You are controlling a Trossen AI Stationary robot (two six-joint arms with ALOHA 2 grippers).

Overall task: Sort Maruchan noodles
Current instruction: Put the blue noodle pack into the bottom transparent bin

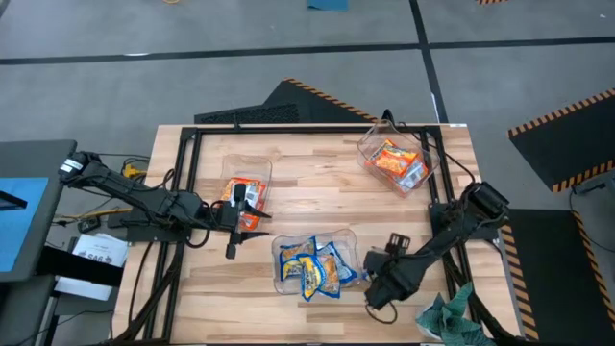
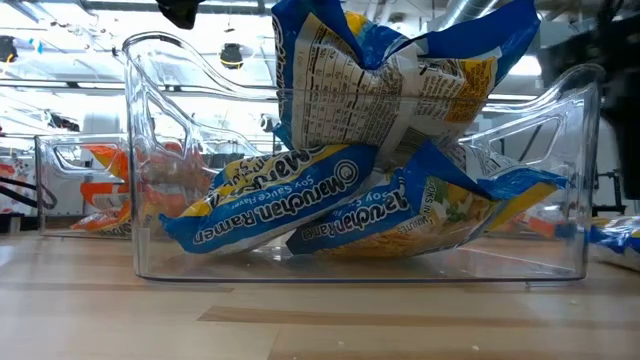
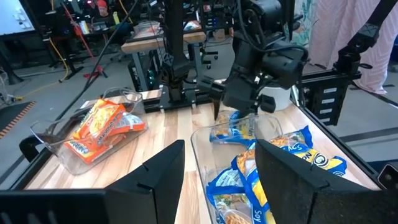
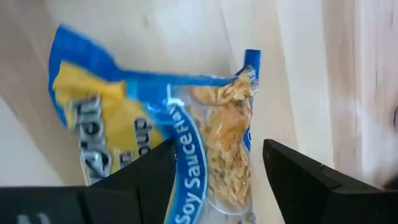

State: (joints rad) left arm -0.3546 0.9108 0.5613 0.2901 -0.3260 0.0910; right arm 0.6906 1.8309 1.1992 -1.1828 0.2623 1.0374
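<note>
Blue-and-yellow Maruchan packets fill the clear middle tub, which the low view shows close up. One more blue-and-yellow packet lies flat on the wood just right of that tub. My right gripper hovers open over it, one finger above the packet and the other above bare wood. Orange packets lie in a tub near my left gripper, and others lie in the far-right tub. The left gripper is open and holds nothing.
A teal-green cloth lies at the table's near right corner. A black frame runs along the table's edges. Bare wood lies between the three tubs. Beyond the table stand workshop benches and gear.
</note>
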